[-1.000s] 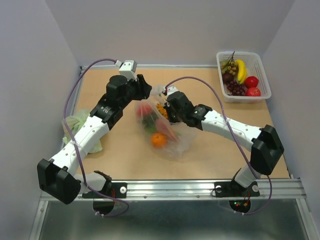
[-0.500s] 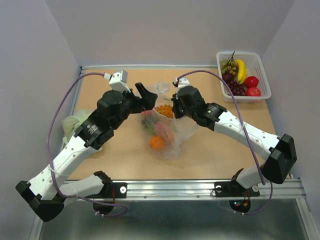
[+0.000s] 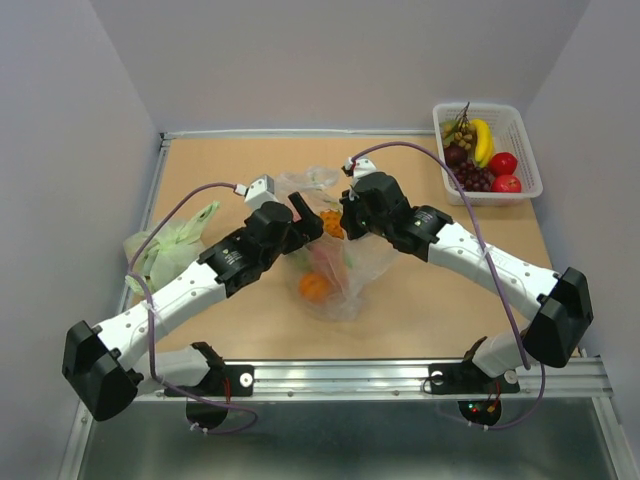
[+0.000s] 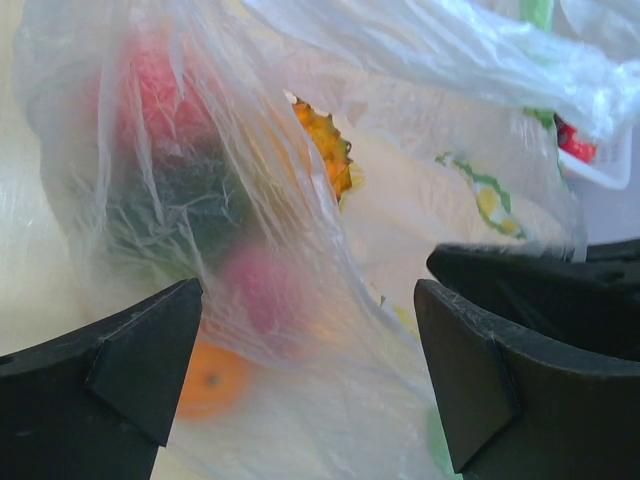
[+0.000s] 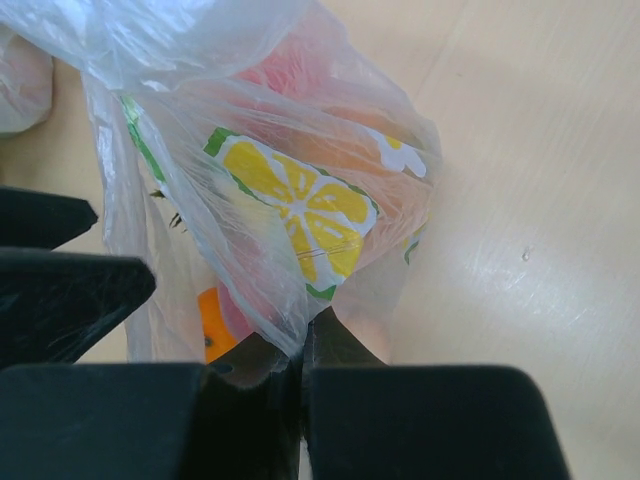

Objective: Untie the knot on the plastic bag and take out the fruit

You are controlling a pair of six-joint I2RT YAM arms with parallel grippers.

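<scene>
The left pincer (image 3: pixel 305 216) stands wide and released, gripping nothing. Its wrist view shows both fingers apart with the bag's film ahead of them, untouched as far as I can tell. The right pincer (image 5: pixel 302 345) is clenched on a fold of that film, holding it up off the table (image 3: pixel 440 290).

The plastic bag (image 3: pixel 340 270) lies at the table's centre. Seen from overhead, its long axis runs from about 12 to 6 o'clock, with loose film bunched at the 12 o'clock end and the fruit slumped toward 6. The left pincer sits at the bag's 10 o'clock shoulder and the right at its 1 o'clock shoulder, near each other across the neck. The white basket (image 3: pixel 527 150) in the table's 2 o'clock corner and the green bag (image 3: pixel 165 245) at 9 o'clock are well apart from all this.

Inside the film, the pineapple (image 3: pixel 328 222) lies highest, between the two pincers and just at 3 o'clock of the left one. What looks like a pink peach (image 4: pixel 255 285) sits below it. The orange (image 3: pixel 314 287) is lowest, toward 6 o'clock. The knot I cannot make out; the bunched film at 12 o'clock may be it, tied or loose.

With the right pincer holding, the free left one looks best placed to reach in. The pineapple is its nearest fruit, provided the mouth is open on that side.
</scene>
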